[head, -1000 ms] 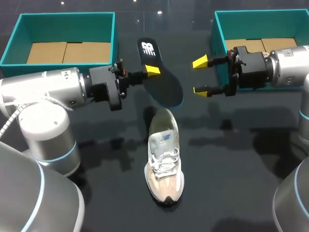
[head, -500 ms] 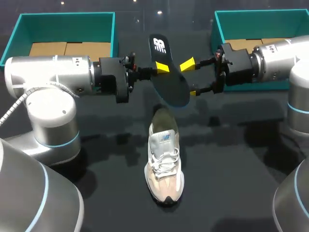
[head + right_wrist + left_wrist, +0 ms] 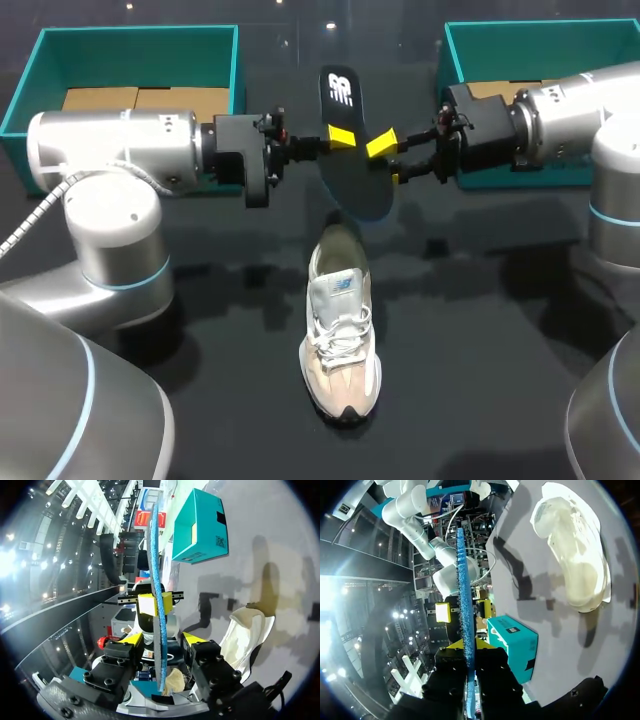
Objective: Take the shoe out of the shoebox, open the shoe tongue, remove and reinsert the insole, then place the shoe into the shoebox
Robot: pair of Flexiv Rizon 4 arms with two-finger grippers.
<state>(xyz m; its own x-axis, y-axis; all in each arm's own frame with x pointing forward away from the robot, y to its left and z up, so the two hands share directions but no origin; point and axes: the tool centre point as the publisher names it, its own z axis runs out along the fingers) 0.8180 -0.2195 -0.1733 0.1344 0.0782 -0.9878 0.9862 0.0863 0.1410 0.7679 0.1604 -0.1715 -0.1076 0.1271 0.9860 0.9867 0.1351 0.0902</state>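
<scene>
Left gripper (image 3: 341, 138) pinches the insole (image 3: 355, 190), lengthwise far-to-near beyond the shoe (image 3: 340, 330); right gripper (image 3: 388, 162) straddles it, unclosed.

The dark insole (image 3: 358, 192) carries a white logo mark at its far end, plain in outline from the head view. The shoe (image 3: 341, 340) has a small tag on its tongue (image 3: 342, 285) with a blue mark, too small to read. In the right wrist view the left shoebox (image 3: 200, 525) shows a small printed label on its side wall (fine lines only, nothing legible). The right shoebox (image 3: 512, 647), seen in the left wrist view, bears a similar white label, likewise unreadable.
</scene>
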